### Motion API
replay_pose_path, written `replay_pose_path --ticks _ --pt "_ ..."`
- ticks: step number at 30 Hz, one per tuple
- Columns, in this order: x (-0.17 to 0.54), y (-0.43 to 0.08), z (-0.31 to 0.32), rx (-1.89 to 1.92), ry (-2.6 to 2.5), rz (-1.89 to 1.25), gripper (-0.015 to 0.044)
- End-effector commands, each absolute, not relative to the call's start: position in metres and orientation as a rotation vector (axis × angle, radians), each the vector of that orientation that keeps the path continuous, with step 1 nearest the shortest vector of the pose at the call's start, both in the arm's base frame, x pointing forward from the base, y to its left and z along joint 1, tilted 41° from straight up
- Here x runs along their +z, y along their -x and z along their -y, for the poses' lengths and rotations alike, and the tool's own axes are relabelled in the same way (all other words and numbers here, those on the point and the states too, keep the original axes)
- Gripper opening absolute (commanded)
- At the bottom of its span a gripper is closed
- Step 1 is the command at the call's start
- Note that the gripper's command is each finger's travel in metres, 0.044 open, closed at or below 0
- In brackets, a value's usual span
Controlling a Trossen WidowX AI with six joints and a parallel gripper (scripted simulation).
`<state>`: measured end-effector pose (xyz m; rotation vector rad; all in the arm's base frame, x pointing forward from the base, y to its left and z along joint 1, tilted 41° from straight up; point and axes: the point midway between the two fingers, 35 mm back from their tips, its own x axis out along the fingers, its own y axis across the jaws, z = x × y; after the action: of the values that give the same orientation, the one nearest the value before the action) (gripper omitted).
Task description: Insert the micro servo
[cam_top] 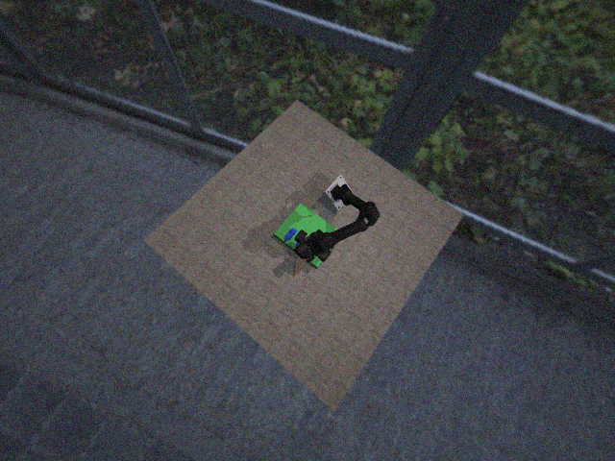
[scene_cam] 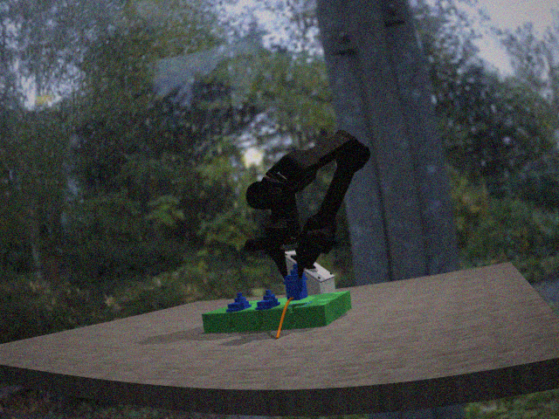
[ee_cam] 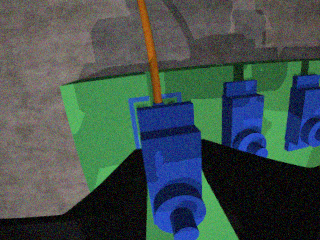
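The loose blue servo (scene_cam: 296,287) (ee_cam: 172,157) is upright, output shaft up, between the fingertips of my gripper (scene_cam: 294,273), which is shut on it. It is over the cable-edge side of the green deck (cam_top: 302,216) (scene_cam: 275,321) (ee_cam: 107,130); whether its underside touches the deck cannot be told. The blue pocket outline (ee_cam: 133,120) shows behind and left of the servo in the wrist view; the servo hides the rest of the pocket. The orange cable (cam_top: 299,268) (scene_cam: 283,318) (ee_cam: 151,60) runs out over the deck's edge and slopes down. The arm hides the servo in the top view.
Two seated blue servos stand in a row beside the held one: the nearer servo (scene_cam: 268,300) (ee_cam: 242,117) and the farther servo (cam_top: 290,233) (scene_cam: 238,303) (ee_cam: 306,115). A white block (scene_cam: 326,284) is by the arm's base, behind the deck.
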<state>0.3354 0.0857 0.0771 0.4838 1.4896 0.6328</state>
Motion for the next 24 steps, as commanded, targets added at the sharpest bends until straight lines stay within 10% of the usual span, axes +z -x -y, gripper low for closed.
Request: replay_pose_path --ticks 1,24 --pt "0.074 -0.3347 -0.0888 0.633 -0.491 -1.492 0.0" --pt "0.0658 -0.3343 -0.0961 0.633 -0.491 -1.492 0.0"
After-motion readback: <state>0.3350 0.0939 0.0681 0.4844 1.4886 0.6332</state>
